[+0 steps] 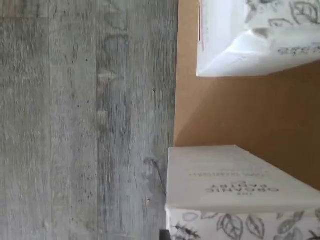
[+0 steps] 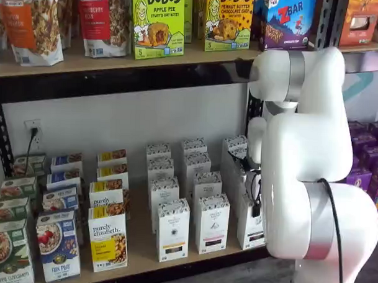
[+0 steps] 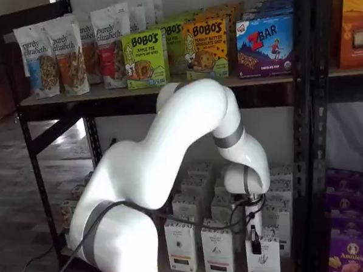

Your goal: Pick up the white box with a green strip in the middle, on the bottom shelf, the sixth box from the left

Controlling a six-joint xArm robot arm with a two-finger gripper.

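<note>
1. White arm segments [image 2: 312, 183] fill the foreground in both shelf views, standing between the cameras and the shelving, with a black cable running down the nearest segment.
2. Black fingers of the gripper [image 3: 254, 240] reach down onto the top of the white box [image 3: 264, 265], the front carton of the rightmost white row on the bottom shelf [image 2: 141, 255]. They are closed on its top edge, with no gap showing beside the carton.
3. From the other shelf camera the same box [image 2: 251, 227] stands upright at the front of the board, its dark strip low on the face, partly hidden by the arm; the gripper [image 2: 256, 209] shows only as a dark shape at its top.
4. Two similar white cartons [image 2: 173, 230] stand just beside it in neighbouring rows, and a yellow-labelled purely elizabeth box [image 2: 107, 238] stands further along.
5. Bobo's boxes [image 2: 158, 22] and a Z Bar box [image 2: 289, 21] sit on the shelf above.
6. Seen from the wrist camera are grey wood-grain flooring [image 1: 85, 120], tan board and two white cartons with leaf-patterned print [image 1: 240, 190], turned sideways; the fingers only just appear there, at the bottom edge.
</note>
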